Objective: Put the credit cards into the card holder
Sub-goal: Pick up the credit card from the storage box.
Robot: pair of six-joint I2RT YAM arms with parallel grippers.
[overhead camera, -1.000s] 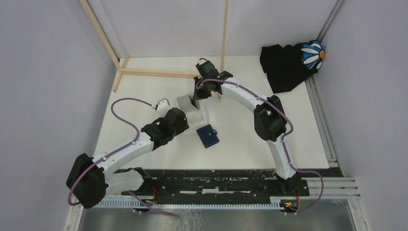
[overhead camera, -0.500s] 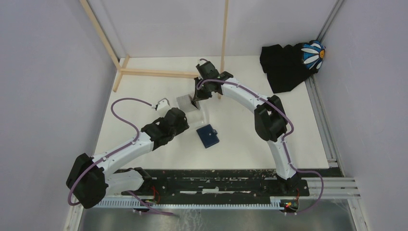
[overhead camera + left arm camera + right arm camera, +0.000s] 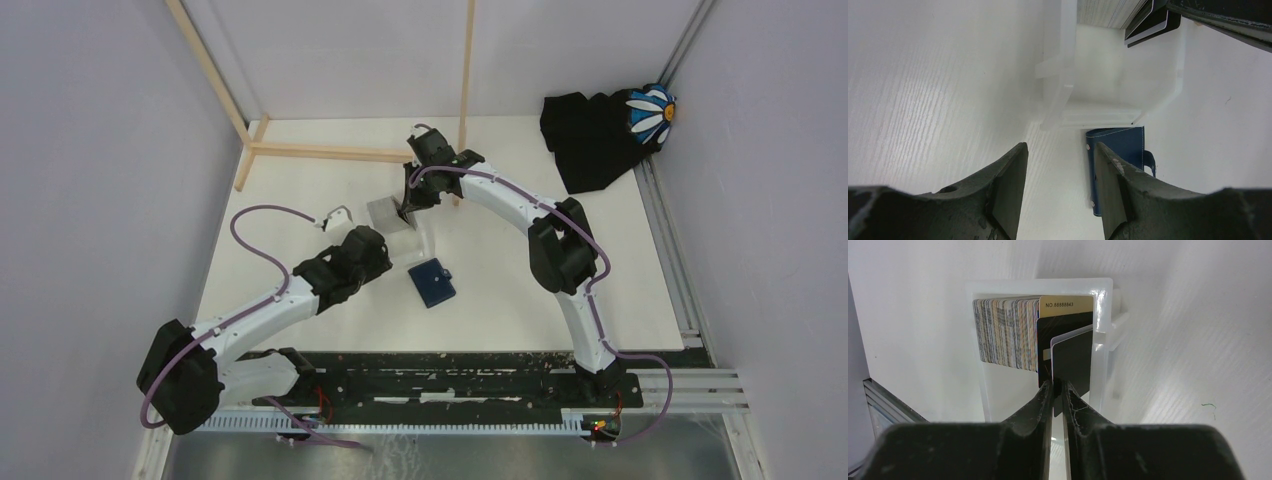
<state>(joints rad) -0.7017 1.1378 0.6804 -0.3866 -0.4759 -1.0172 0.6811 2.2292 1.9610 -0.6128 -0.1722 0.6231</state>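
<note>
The top camera looks down from above and behind me on the whole table point(image 3: 620, 250). My left wrist camera peers low past my fingers point(image 3: 1008, 185) at the clear box point(image 3: 1108, 95), upper centre; my right wrist's, closer, faces that box's cards point(image 3: 1008, 332).

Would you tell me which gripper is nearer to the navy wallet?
Left. The left gripper is just short of the wallet; the right gripper is farther off at the clear box, pinching a card.
</note>
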